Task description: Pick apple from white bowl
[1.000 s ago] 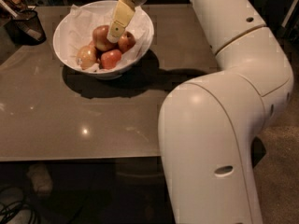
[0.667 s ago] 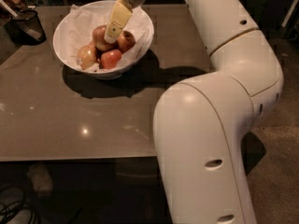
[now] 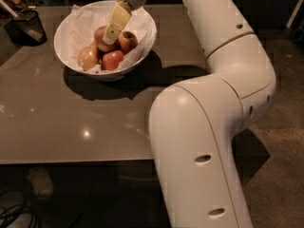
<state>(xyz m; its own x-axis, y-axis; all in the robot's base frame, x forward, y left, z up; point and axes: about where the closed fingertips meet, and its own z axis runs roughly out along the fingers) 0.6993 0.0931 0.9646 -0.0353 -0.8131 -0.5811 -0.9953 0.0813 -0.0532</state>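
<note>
The white bowl (image 3: 64, 49), lined with crumpled white paper, stands on the far left part of the table. It holds the large deep red-brown apple (image 3: 99, 36) at its middle, a pale yellowish apple (image 3: 88, 57) to the front left, and two smaller orange-red apples (image 3: 113, 60) (image 3: 128, 41). My gripper (image 3: 109, 39) reaches down into the bowl from the top edge of the view. Its cream tip rests against the right side of the large apple and hides part of it.
A small dark mesh cup (image 3: 27, 26) stands at the table's far left corner. My white arm (image 3: 209, 127) fills the right half of the view, over the brown table's (image 3: 71, 122) right edge. Cables (image 3: 14, 213) and a pale object (image 3: 40, 182) lie on the floor below.
My gripper has gone lower and a little left inside the bowl, onto the large apple. My arm's elbow has swung slightly left. The apples have not moved.
</note>
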